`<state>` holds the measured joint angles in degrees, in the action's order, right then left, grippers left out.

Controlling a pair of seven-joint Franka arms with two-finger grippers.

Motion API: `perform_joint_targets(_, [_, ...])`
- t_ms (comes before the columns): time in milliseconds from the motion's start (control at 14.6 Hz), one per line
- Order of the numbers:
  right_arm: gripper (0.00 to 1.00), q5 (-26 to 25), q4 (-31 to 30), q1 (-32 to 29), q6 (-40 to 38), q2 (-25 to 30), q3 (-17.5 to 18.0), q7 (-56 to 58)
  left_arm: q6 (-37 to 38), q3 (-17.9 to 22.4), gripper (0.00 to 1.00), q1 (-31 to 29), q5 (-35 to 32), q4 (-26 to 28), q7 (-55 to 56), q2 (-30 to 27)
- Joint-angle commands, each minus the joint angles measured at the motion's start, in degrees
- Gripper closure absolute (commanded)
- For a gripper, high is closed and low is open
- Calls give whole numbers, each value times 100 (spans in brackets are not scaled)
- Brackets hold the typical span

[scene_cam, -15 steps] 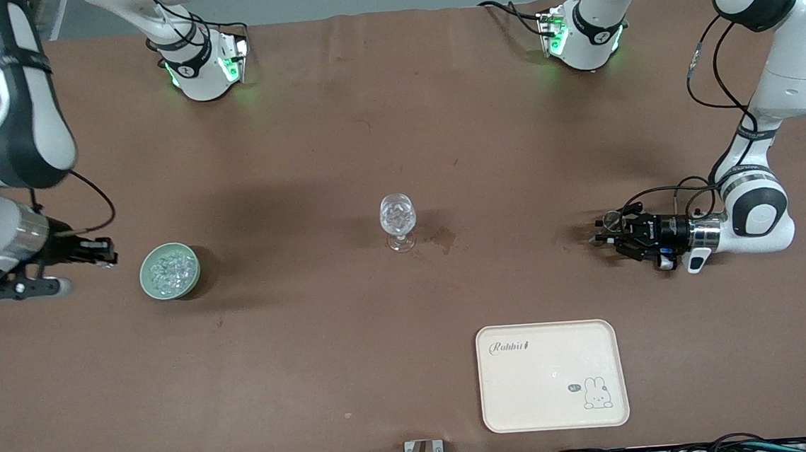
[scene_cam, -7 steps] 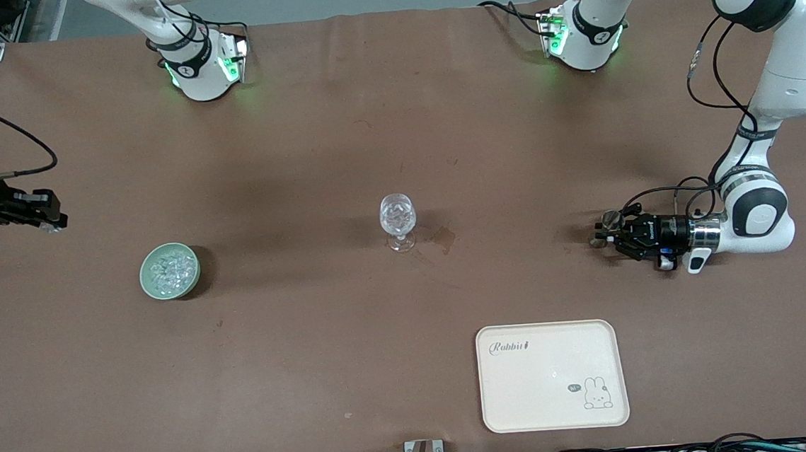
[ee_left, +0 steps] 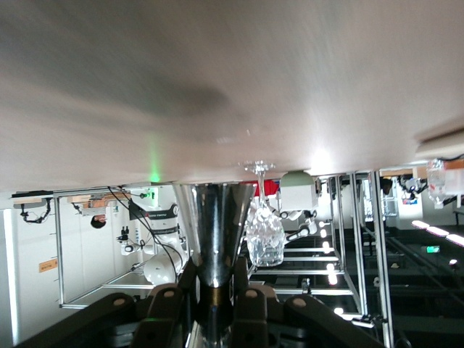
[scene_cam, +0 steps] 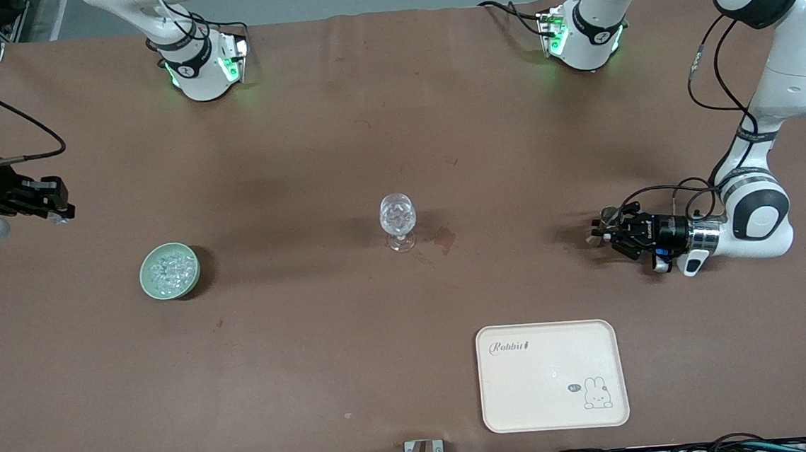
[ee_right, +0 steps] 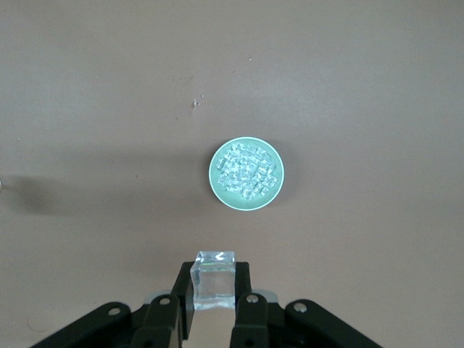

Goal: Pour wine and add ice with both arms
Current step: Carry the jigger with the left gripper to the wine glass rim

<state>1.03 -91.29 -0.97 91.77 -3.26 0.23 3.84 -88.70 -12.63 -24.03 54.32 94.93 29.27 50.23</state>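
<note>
A stemmed glass with clear lumps in its bowl stands mid-table; the left wrist view shows it too. A green bowl heaped with ice sits toward the right arm's end. My right gripper hangs over bare table beside the bowl, shut on one clear ice cube. My left gripper lies low over the table at the left arm's end. It is shut on a steel cone-shaped cup. No wine is in view.
A cream tray with a rabbit print lies nearer the front camera, toward the left arm's end. A dark wet stain marks the brown cloth beside the glass. Both arm bases stand along the table's back edge.
My right gripper has risen from beside the bowl and drawn toward the table's end with the ice cube. My left gripper has closed on the steel cup and shifted slightly.
</note>
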Motion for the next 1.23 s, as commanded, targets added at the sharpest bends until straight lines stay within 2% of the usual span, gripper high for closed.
perform_joint_targets(0, [98, -59, -99, 1, -28, 132, -6, -77, 37, -361, 99, 12, 218, 78, 455, -363])
perform_joint_targets(137, [98, -59, -108, 1, -28, 132, -6, -77, 10, -460, 99, 65, 386, 105, 860, -557])
perform_joint_targets(342, [98, -59, -108, -17, -97, 158, -6, -77, -304, -854, 99, 65, 509, 227, 1220, -794])
perform_joint_targets(683, [98, -59, -108, -26, -195, 194, -15, -77, -1763, -1891, 99, 56, 562, 824, 1872, -1357])
perform_joint_targets(820, [98, -59, -117, -43, -177, 176, -23, -77, -2289, -2303, 99, 56, 824, 1044, 1898, -1428])
perform_joint_targets(1161, [98, -59, -126, -26, -124, 159, -23, -77, -4020, -3402, 99, 117, 922, 1423, 2397, -1455])
